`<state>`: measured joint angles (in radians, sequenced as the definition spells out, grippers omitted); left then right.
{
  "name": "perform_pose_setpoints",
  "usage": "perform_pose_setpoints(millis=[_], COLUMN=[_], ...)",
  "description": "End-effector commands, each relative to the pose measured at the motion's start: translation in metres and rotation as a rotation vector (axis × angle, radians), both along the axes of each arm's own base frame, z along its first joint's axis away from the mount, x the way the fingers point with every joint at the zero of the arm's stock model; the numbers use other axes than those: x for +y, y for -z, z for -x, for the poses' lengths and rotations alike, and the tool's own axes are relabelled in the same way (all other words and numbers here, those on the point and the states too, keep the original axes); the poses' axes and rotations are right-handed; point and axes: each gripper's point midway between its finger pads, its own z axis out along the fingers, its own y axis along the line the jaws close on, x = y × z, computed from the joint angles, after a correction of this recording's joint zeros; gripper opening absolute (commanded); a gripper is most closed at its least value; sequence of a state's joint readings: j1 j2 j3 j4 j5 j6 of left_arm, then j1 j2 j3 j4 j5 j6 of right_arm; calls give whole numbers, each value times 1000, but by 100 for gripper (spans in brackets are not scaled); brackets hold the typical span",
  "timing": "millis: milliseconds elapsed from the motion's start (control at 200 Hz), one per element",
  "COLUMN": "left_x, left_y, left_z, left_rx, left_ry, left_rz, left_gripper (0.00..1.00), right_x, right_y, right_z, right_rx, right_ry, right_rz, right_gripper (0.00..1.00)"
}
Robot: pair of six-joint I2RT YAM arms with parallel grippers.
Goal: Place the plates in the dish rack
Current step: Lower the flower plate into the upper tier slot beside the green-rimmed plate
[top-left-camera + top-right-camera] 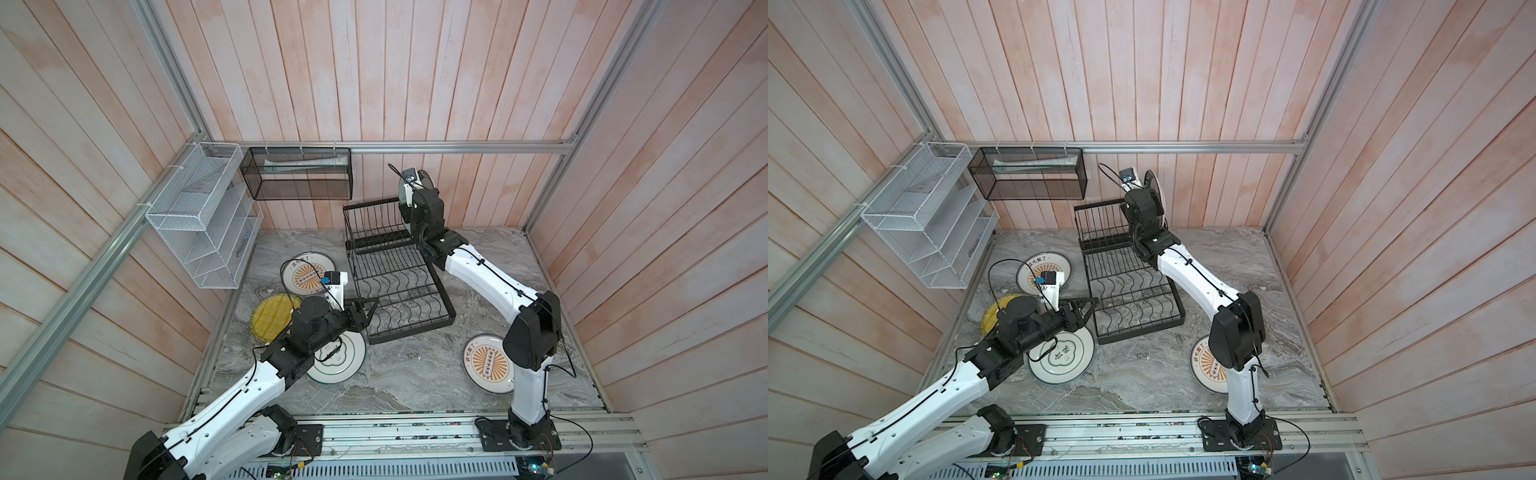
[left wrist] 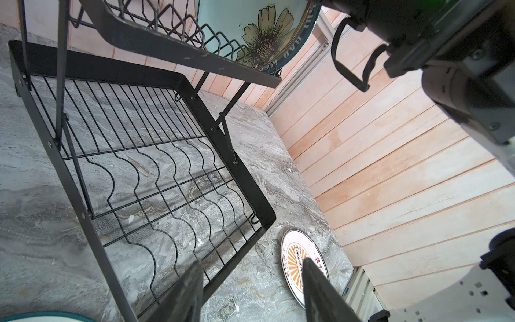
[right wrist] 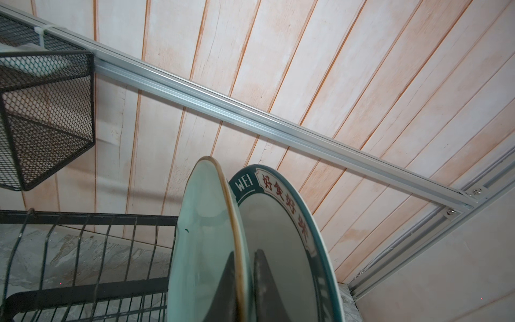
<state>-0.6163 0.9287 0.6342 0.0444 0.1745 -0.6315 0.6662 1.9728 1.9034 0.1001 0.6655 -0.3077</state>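
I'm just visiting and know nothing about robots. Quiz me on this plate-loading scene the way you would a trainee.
1. How many plates lie flat on the table?
2. True or false: the left gripper holds a plate.
3. Which does the right gripper grip? A yellow ribbed plate, B mint floral plate, C green-ringed plate.
Key: 1 four; 2 false, open and empty; 3 B, upright in the dish rack.

Left claw (image 2: 250,262) agape (right claw (image 3: 245,252) clamped)
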Motion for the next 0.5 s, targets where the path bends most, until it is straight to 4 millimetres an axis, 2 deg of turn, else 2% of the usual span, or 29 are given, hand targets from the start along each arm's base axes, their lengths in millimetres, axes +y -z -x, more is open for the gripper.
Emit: perform_pose_setpoints(millis=[0, 320, 495], left_x=[-1, 0, -1], left_y=[-17, -19, -21], left_z=[-3, -1, -2], left_rx=[-43, -47, -52], left_ry=[-5, -4, 1], left_rz=[18, 16, 22], left_gripper=[58, 58, 58], right_x=[-14, -9, -9], right_y=[-65, -50, -48], right_z=[24, 25, 24], right_rx=[-161, -136, -128], right_ry=[28, 24, 25], right_rz=[-146, -143, -136], right_gripper=[0, 0, 22])
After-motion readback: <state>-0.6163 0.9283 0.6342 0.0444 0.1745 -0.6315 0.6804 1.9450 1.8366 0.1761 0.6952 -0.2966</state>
